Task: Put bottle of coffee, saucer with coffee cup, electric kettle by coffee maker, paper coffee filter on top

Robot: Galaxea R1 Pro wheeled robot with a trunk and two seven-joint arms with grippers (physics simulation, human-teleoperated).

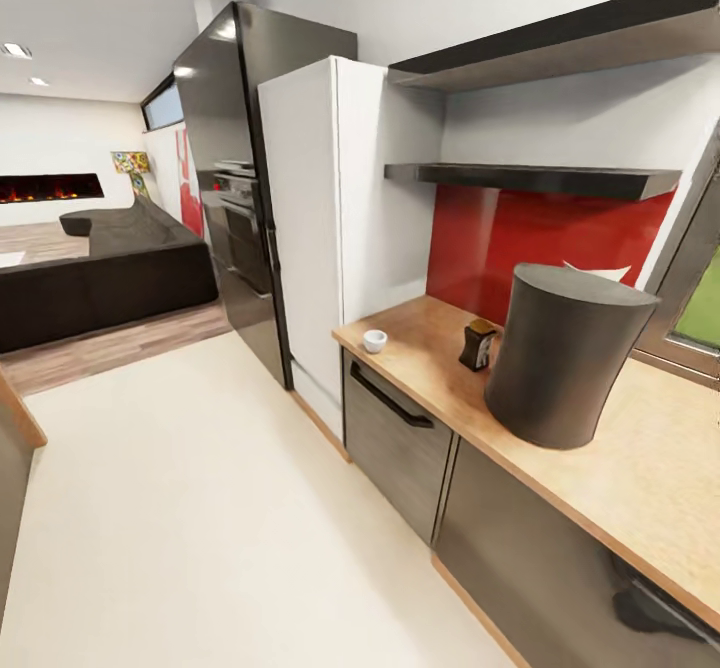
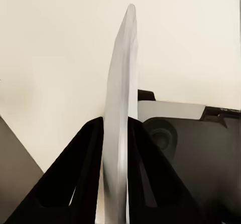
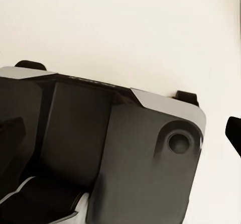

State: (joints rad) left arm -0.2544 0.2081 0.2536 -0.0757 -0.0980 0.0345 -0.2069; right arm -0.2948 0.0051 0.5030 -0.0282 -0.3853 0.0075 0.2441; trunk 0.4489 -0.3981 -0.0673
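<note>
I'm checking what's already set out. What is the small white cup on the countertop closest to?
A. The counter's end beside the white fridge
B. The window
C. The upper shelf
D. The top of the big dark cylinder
A: the white cup sits on the wooden countertop at its end by the white fridge, left of the dark bottle and big dark cylinder.

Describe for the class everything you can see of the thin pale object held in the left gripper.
In the left wrist view, the saucer shows edge-on: a thin, pale grey-white disc, smooth and slightly curved like glazed ceramic, standing upright. The left gripper is shut on its lower part, one dark finger pressing each face. Its upper rim rises free above the fingers, touching nothing else. Behind it lie the cream floor and the robot's dark base.
</note>
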